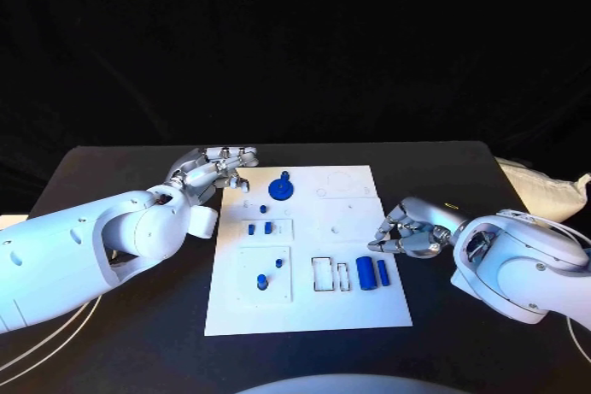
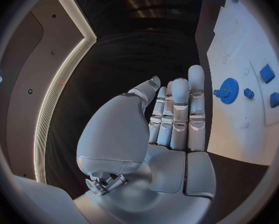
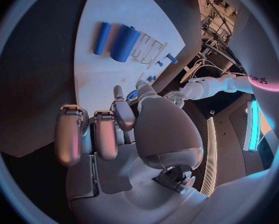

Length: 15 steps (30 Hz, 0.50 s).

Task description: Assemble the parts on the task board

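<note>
The white task board point(image 1: 308, 313) lies mid-table. A blue gear point(image 1: 282, 189) stands near its far left corner, also in the left wrist view as the gear point(image 2: 228, 90). Small blue pieces point(image 1: 260, 228) sit below it, and two blue pegs point(image 1: 262, 281) stand in the near left plate. A thick blue cylinder point(image 1: 365, 273) and a thin one point(image 1: 383, 272) lie near the board's right edge; the right wrist view shows the thick cylinder point(image 3: 124, 43) and the thin one point(image 3: 102, 37). My left hand point(image 1: 216, 167) point(image 2: 173, 119) hovers beside the board's far left corner, fingers straight, holding nothing. My right hand point(image 1: 406, 232) point(image 3: 108, 129) sits at the board's right edge just beyond the cylinders, fingers curled in, empty.
Empty outlined slots point(image 1: 330, 274) sit left of the thick cylinder. A pale cloth bundle point(image 1: 542, 193) lies at the table's far right edge. Bare black table point(image 1: 123, 326) surrounds the board.
</note>
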Each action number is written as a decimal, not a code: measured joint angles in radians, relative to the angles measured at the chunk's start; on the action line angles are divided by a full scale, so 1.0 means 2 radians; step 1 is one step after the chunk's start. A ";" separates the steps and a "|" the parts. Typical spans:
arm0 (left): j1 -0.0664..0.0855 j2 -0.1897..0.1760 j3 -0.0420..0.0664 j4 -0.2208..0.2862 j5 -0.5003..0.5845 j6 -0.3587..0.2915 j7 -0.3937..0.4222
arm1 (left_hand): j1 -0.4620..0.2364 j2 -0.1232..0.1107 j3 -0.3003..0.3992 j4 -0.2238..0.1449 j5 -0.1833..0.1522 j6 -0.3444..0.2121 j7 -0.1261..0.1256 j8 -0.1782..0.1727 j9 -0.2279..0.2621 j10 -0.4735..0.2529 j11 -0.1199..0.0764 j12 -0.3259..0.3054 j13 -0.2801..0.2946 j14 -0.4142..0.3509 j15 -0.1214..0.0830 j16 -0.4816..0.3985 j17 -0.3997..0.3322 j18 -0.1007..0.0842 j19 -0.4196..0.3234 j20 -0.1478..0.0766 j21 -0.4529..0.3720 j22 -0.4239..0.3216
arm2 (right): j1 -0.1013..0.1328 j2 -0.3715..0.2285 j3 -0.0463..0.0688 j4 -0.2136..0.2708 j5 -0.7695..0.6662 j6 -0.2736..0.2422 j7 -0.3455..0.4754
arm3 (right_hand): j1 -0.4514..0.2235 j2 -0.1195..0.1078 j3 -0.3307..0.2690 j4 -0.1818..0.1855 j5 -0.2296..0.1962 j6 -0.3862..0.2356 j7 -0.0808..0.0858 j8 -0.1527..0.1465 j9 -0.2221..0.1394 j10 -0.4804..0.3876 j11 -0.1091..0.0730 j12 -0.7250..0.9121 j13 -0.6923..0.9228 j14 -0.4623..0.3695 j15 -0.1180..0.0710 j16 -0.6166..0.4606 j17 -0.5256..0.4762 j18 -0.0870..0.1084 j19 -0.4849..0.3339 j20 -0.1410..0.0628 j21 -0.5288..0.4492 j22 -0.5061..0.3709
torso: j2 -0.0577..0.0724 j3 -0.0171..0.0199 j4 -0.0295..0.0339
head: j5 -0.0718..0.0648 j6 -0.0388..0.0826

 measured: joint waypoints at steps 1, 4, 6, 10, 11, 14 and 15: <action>-0.001 0.000 0.000 0.000 0.000 0.000 0.000 | 0.000 0.000 0.000 0.000 0.000 0.000 0.000 0.000 0.000 0.000 0.000 0.000 0.000 0.000 0.000 0.000 0.000 0.000 0.000 0.000 0.000 0.000 | -0.001 0.000 -0.001 0.001 -0.004 0.004 -0.006 | -0.001 0.001 -0.003 0.003 -0.002 0.000 0.000 0.001 0.001 0.000 0.000 0.000 0.000 0.000 0.000 0.000 0.000 0.000 0.000 0.000 0.001 0.002 | 0.000 0.0000 -0.0006 | 0.000 0.000; -0.002 0.000 0.000 0.000 0.000 0.000 0.000 | 0.000 0.000 0.000 0.000 0.000 0.000 0.000 0.000 0.000 0.000 0.000 0.000 0.000 0.000 0.000 0.000 0.000 0.000 0.000 0.000 0.000 0.000 | -0.003 0.001 -0.002 0.002 -0.016 0.015 -0.020 | -0.002 0.002 -0.016 0.012 -0.006 -0.003 0.003 0.001 0.004 0.001 0.000 0.002 0.000 0.000 0.000 0.003 0.000 0.000 0.000 0.000 0.003 0.006 | -0.001 0.0000 -0.0016 | 0.000 -0.001; -0.003 0.000 0.000 0.000 0.000 0.000 0.000 | 0.000 0.000 0.000 0.000 0.000 0.000 0.000 0.000 0.000 0.000 0.000 0.000 0.000 0.000 0.000 0.000 0.000 0.000 0.000 0.000 0.000 0.000 | -0.005 0.003 -0.003 0.002 -0.022 0.021 -0.027 | -0.002 0.002 -0.022 0.015 -0.006 -0.005 0.001 0.003 0.005 0.001 0.000 0.003 0.000 0.000 0.000 0.003 0.000 0.000 0.000 0.000 0.004 0.007 | -0.001 0.0000 -0.0018 | 0.000 -0.001; -0.004 0.000 0.000 -0.001 0.000 0.001 0.000 | 0.000 0.000 0.000 0.000 0.000 0.000 0.000 0.000 0.000 0.000 0.000 0.000 0.000 0.000 0.000 0.000 0.000 0.000 0.000 0.000 0.000 0.000 | -0.009 0.010 -0.003 0.002 -0.033 0.031 -0.039 | -0.002 0.002 -0.025 0.018 -0.008 -0.005 0.001 0.003 0.006 0.001 0.000 0.003 0.000 0.000 0.000 0.005 0.000 0.000 0.000 0.000 0.005 0.008 | -0.001 -0.0001 -0.0020 | 0.001 -0.002; -0.004 0.000 0.000 -0.001 0.000 0.001 0.000 | 0.000 0.000 0.000 0.000 0.000 0.000 0.000 0.000 0.000 0.000 0.000 0.000 0.000 0.000 0.000 0.000 0.000 0.000 0.000 0.000 0.000 0.000 | -0.010 0.012 -0.003 0.002 -0.035 0.033 -0.040 | -0.002 0.002 -0.026 0.019 -0.008 -0.005 0.001 0.003 0.006 0.001 0.000 0.003 0.000 0.000 0.000 0.005 0.000 0.000 0.000 0.000 0.005 0.009 | -0.001 -0.0001 -0.0021 | 0.002 -0.002; -0.005 0.000 0.000 -0.001 0.000 0.001 0.000 | 0.000 0.000 0.000 0.000 0.000 0.000 0.000 0.000 0.000 0.000 0.000 0.000 0.000 0.000 0.000 0.000 0.000 0.000 0.000 0.000 0.000 0.000 | -0.014 0.017 -0.003 0.002 -0.041 0.039 -0.046 | -0.002 0.002 -0.026 0.019 -0.008 -0.005 0.001 0.006 0.007 0.002 -0.001 0.004 0.000 0.000 0.000 0.005 0.000 0.000 0.000 0.000 0.005 0.010 | -0.001 -0.0004 -0.0025 | 0.003 -0.002; -0.005 0.000 0.000 -0.001 0.000 0.001 0.000 | 0.000 0.000 0.000 0.000 0.000 0.000 0.000 0.000 0.000 0.000 0.000 0.000 0.000 0.000 0.000 0.000 0.000 0.000 0.000 0.000 0.000 0.000 | -0.016 0.018 -0.003 0.001 -0.043 0.041 -0.047 | -0.002 0.002 -0.029 0.019 -0.008 -0.005 0.001 0.007 0.008 0.002 -0.001 0.004 0.000 0.000 0.000 0.005 0.000 0.000 0.000 0.000 0.007 0.011 | -0.001 -0.0004 -0.0026 | 0.003 -0.002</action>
